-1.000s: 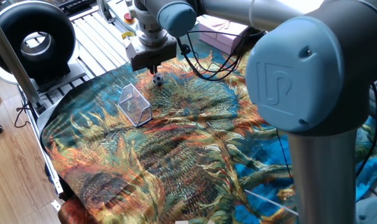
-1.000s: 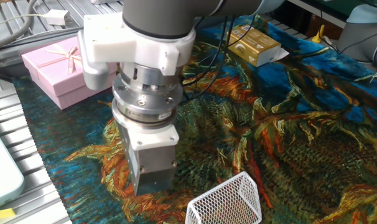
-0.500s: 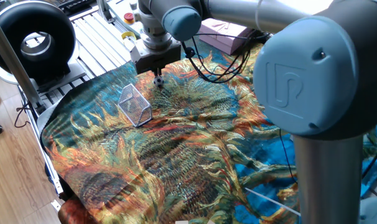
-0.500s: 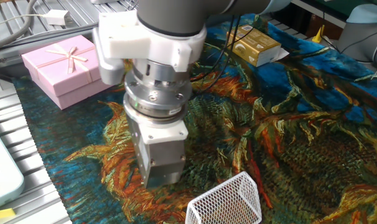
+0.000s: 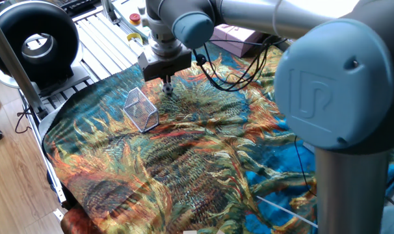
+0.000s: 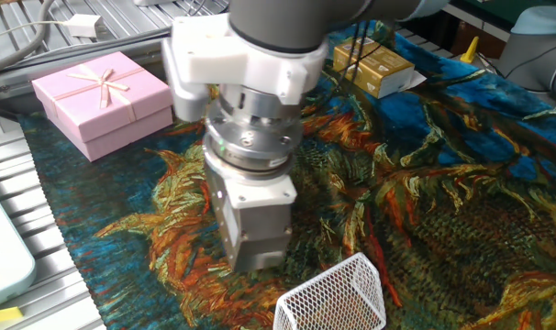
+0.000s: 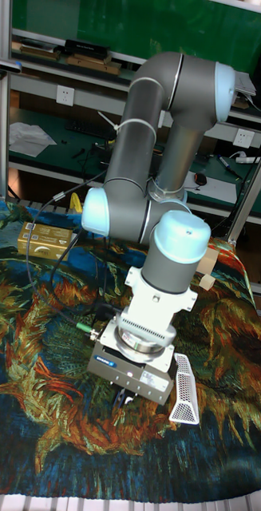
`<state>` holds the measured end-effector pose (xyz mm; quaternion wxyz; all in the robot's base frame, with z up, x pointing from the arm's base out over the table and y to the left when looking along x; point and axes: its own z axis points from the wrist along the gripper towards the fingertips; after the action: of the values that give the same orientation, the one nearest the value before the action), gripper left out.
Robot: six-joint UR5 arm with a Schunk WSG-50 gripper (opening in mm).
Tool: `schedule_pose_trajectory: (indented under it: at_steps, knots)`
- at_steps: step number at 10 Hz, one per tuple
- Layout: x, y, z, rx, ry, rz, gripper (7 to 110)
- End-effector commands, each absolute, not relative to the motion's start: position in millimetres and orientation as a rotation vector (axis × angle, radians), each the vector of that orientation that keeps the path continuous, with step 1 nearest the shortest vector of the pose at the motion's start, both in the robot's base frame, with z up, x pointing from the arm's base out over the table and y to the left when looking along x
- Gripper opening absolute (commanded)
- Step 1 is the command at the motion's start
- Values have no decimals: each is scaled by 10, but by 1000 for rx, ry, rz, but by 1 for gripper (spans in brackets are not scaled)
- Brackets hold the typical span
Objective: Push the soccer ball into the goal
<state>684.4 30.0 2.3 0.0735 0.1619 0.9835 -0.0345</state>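
Covering the table, a sunflower-patterned cloth [image 5: 203, 162] is carrying the soccer ball [image 5: 166, 84], which is lying just beyond the goal [image 5: 141, 108], near it but apart. The gripper [image 5: 166, 80] is being held directly over the ball, its tips at or touching it. A good push would likely be made low, behind the ball and straight toward the mesh opening, slowly, since the cloth's folds could deflect it. The fingers are nearly closed. The ball is being hidden by the gripper body in the other fixed view, where the goal is being cut off by the lower edge.
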Motion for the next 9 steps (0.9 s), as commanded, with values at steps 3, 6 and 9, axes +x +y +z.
schedule_pose_trajectory:
  at_steps: [3, 6, 9]
  knots:
    - [6612, 310, 20, 559, 2929, -119, 7]
    - [6550, 313, 7, 571, 2914, -114, 7]
    - [6533, 311, -22, 562, 2900, -111, 7]
